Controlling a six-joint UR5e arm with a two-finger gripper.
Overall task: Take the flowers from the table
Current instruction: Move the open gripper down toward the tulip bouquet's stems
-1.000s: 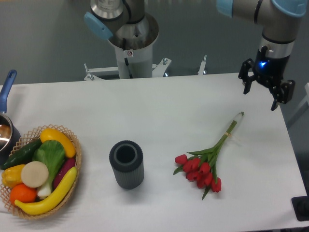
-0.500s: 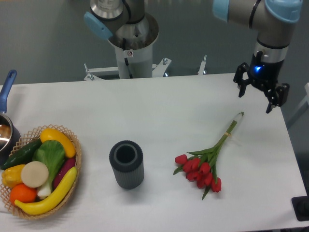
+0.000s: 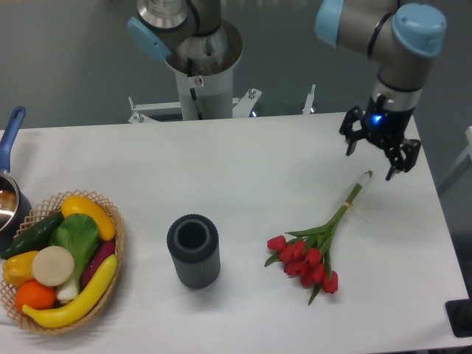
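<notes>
Leftward and slightly nearer than a second ago, the gripper (image 3: pixel 372 155) now hangs just beyond the far tip of the stems, its jaws spread wide and holding nothing. On the right part of the white tabletop (image 3: pixel 243 177) lie the flowers (image 3: pixel 313 254), red heads toward the near edge, stems running up and to the right, unmoved. Left of them stands a dark ribbed cylinder (image 3: pixel 193 250), and a woven basket (image 3: pixel 114 240) of vegetables sits at the near left.
</notes>
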